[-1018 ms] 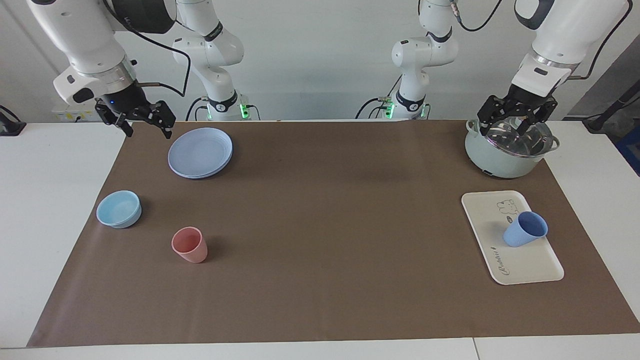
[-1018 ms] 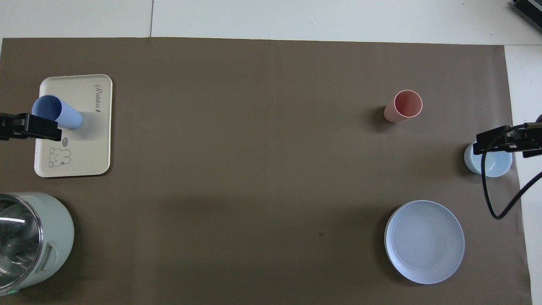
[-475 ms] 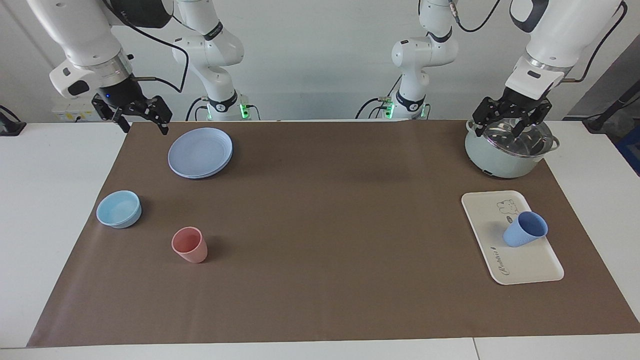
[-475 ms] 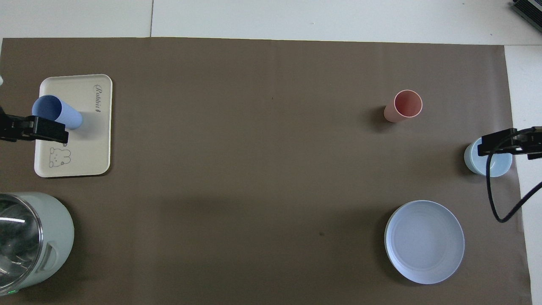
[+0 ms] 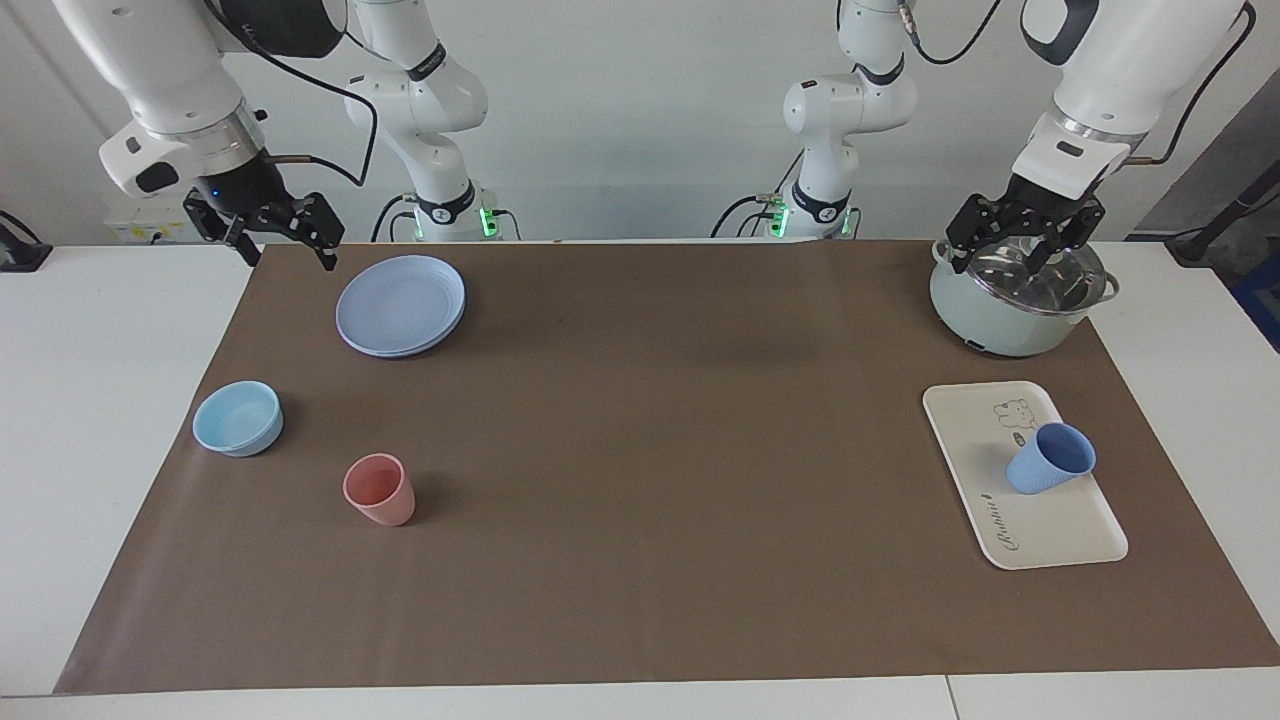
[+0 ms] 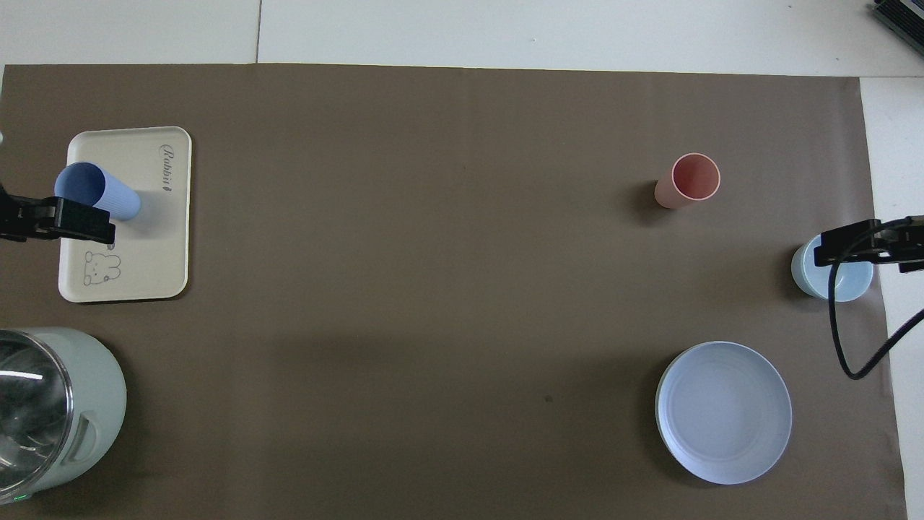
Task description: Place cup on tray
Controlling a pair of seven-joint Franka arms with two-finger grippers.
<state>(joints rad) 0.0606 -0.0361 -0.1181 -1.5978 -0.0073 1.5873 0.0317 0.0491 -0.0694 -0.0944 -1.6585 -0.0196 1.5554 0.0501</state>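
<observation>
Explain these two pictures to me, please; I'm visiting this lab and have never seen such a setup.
Two white robot arms work at a table with a brown mat. One picture faces them; the other looks down from above their end. The blue cup stands on the cream tray, with nothing gripping it. The left gripper hangs open above the mat near the tray. The right gripper hangs open, holding nothing, above the mat near the light-blue bowl. A blue plate, a lidded pot and a pink cup also sit on the mat.
</observation>
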